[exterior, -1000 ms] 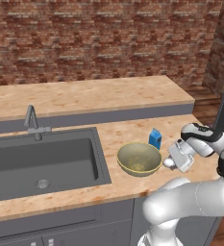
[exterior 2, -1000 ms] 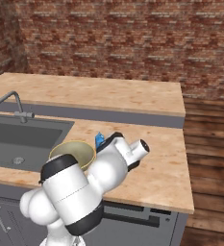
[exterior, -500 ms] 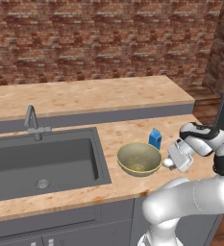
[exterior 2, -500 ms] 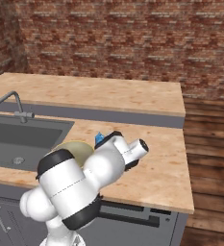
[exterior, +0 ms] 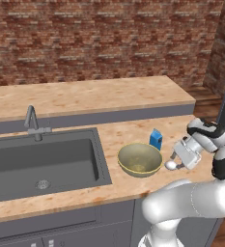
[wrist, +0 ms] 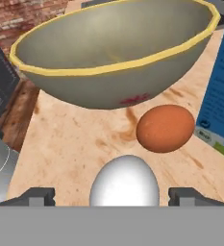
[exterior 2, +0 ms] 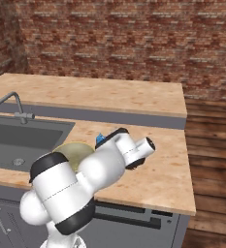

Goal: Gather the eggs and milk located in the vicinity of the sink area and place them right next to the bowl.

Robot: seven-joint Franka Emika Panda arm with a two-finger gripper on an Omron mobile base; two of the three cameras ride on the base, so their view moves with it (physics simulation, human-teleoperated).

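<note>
Down at the worktop (exterior: 128,132) beside the bowl (exterior: 139,159) we see the gripper (exterior: 173,161) with a white egg (wrist: 124,181) between its spread tips — gripped or freed, we cannot tell — a brown egg (wrist: 165,128) just ahead, milk (exterior: 155,139) alongside.

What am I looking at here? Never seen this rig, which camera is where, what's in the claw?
A white robot arm on a drivable base, in a rendered kitchen. Two pictures come from cameras behind the arm, left and right; the third looks along the gripper. On the wooden counter stand an olive-yellow bowl and a blue milk carton, right of the sink. In the hand view, a white egg sits between the two finger tips, though contact is hard to judge, and a brown egg lies on the counter between bowl and carton.
</note>
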